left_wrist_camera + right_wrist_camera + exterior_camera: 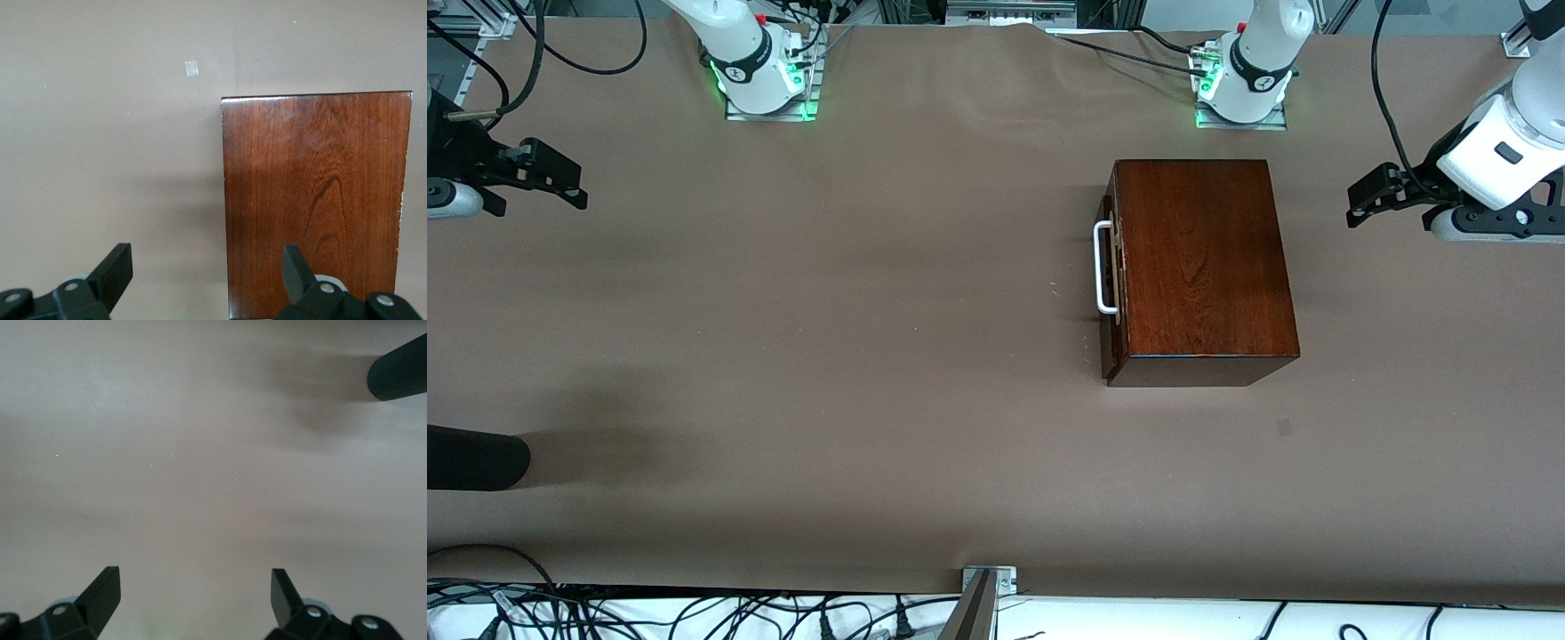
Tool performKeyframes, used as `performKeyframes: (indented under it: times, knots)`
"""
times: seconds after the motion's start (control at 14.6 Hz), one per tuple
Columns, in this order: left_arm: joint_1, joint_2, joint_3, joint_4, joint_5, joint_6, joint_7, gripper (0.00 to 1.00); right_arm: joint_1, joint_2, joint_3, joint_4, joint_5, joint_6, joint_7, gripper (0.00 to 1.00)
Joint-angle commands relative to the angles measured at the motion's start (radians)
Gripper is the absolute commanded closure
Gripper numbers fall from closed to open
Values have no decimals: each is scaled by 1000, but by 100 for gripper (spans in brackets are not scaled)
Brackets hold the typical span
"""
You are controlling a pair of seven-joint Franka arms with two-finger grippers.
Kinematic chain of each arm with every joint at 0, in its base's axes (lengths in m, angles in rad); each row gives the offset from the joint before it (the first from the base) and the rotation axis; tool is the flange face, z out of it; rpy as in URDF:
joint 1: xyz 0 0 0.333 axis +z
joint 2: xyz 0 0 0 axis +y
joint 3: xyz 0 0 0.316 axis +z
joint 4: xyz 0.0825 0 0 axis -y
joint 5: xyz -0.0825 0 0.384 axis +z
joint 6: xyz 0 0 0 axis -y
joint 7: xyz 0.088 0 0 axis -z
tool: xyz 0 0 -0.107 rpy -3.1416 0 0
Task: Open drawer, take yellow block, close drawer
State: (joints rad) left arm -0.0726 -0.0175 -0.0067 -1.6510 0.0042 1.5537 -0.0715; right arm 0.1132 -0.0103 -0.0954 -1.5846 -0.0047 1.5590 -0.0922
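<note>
- The left gripper (1358, 206) hangs at the left arm's end of the table, over bare cloth beside the wooden box (1202, 267). Its fingers (113, 270) are spread wide and hold nothing; in the left wrist view one finger lies over the box's top and the other over the table.
- The right gripper (569, 187) hangs at the right arm's end of the table (827, 356), well apart from the box. Its fingers (103, 590) are likewise spread and empty, with only brown table surface under them.
- A wide stretch of bare table lies between the right gripper and the box's handle side. A dark rounded object (476, 458) pokes in at the table's edge toward the right arm's end, nearer the front camera.
- The drawer (1110, 276) sits shut in the box, its front facing the right arm's end. Its white handle (1103, 267) stands off the dark front.
- The box is glossy reddish-brown wood with clear grain and square edges. It sits toward the left arm's end, near that arm's base.
- A small pale mark (1284, 428) lies on the cloth nearer the front camera than the box.
- The yellow block does not show in any view.
</note>
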Motion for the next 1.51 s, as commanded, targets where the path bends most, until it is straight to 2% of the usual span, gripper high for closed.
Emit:
performKeyframes:
  times: [0.0, 0.96, 1.24, 1.44]
  knots:
    - [-6, 11, -2, 28, 14, -26, 4, 0, 3, 0, -3, 8, 3, -10, 9, 0]
    - [-4, 17, -9, 30, 14, -32, 3, 0, 3, 0, -3, 8, 3, -10, 9, 0]
    - [-6, 17, -35, 31, 14, -47, -4, 0, 3, -2, -1, 8, 3, -10, 11, 0]
    - [-7, 19, -82, 39, 14, -78, -7, 0, 3, -2, 0, 9, 3, -7, 11, 0]
